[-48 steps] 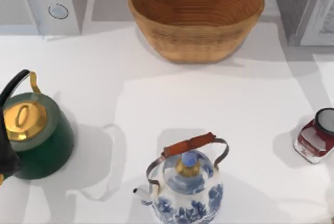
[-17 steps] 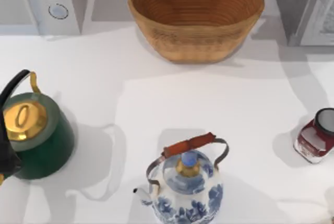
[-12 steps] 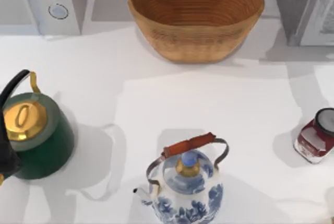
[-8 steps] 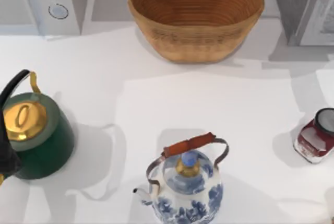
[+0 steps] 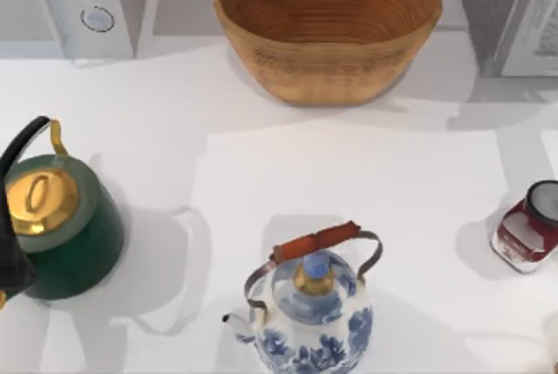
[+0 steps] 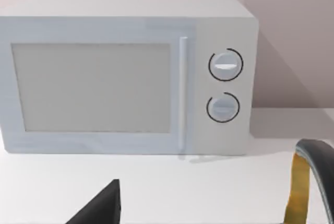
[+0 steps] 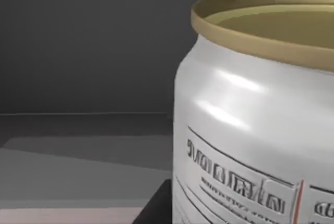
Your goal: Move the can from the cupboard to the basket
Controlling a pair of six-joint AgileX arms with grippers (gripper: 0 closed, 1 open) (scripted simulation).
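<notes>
Can (image 7: 250, 119) upright at the right claw, in front of the cupboard (image 5: 501, 8), close before the right wrist camera; placement suggests the right arm drawing it out. Dark tip of the right claw (image 7: 156, 205) just beside the can's base; wide or narrow: cannot tell. Basket (image 5: 328, 25) open-mouthed at the desk's (image 5: 261, 156) far edge, near the cupboard, so a short carry judged. Left arm parked facing the microwave (image 6: 125, 72); its claw state cannot tell.
</notes>
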